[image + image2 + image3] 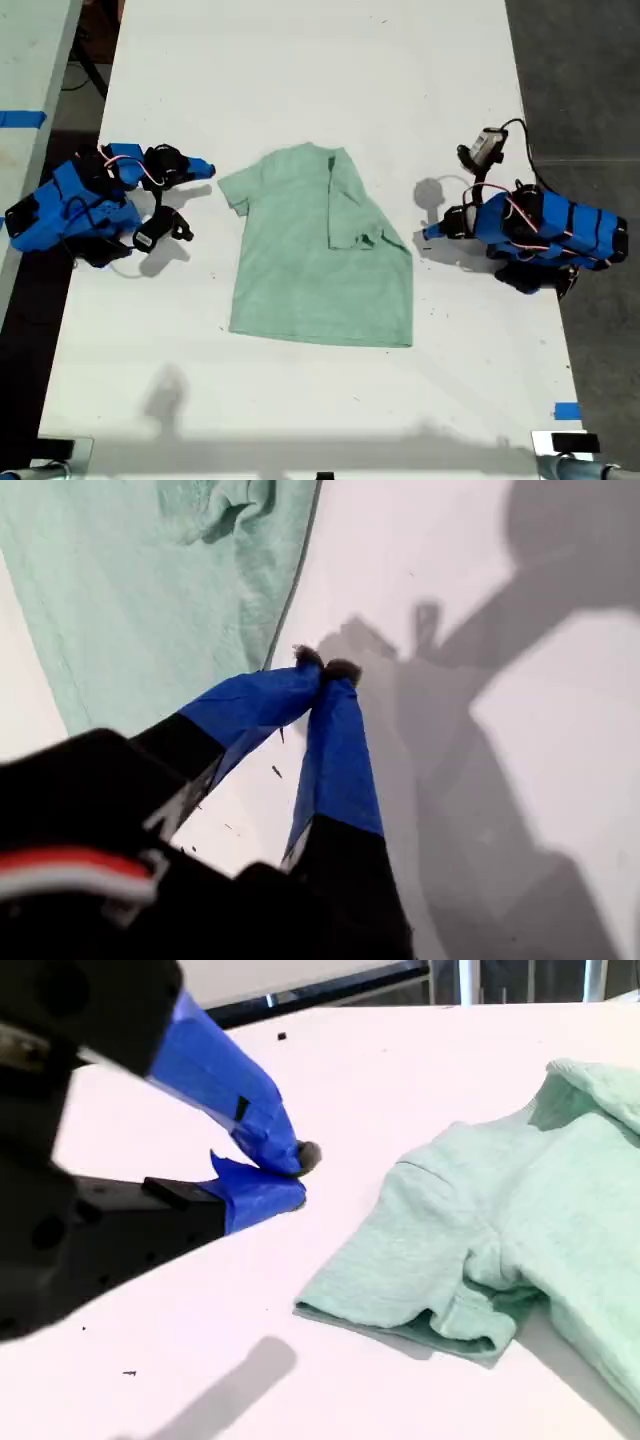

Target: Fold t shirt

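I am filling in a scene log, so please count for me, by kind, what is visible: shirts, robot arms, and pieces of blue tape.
shirt: 1
arms: 2, one with my first gripper, one with my second gripper
tape pieces: 2, one at the exterior view's left edge, one near its lower right corner
total: 5

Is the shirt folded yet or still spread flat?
Partly folded: the shirt has one sleeve side turned in over the body; the other sleeve lies spread.

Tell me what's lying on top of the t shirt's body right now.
One side of the t shirt is folded inward, its sleeve lying on the chest. The fabric beneath that flap is hidden.
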Controlling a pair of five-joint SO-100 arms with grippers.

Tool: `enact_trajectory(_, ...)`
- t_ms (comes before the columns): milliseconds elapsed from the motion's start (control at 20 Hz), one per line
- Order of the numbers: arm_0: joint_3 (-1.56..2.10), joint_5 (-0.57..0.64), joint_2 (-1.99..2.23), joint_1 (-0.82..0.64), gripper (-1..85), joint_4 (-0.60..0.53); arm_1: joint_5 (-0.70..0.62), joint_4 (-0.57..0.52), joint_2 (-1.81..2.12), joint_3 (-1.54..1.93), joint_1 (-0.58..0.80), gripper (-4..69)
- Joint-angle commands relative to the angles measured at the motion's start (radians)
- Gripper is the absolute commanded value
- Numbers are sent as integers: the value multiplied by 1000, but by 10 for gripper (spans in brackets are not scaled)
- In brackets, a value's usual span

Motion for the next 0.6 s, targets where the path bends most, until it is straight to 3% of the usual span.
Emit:
enact_trajectory(0, 41, -18, 6, -11, -3, 3, 2, 0, 9, 49, 2, 11)
enact_trajectory(550, 41, -15, 6, -41, -3, 3, 14, 0, 9, 49, 2, 11)
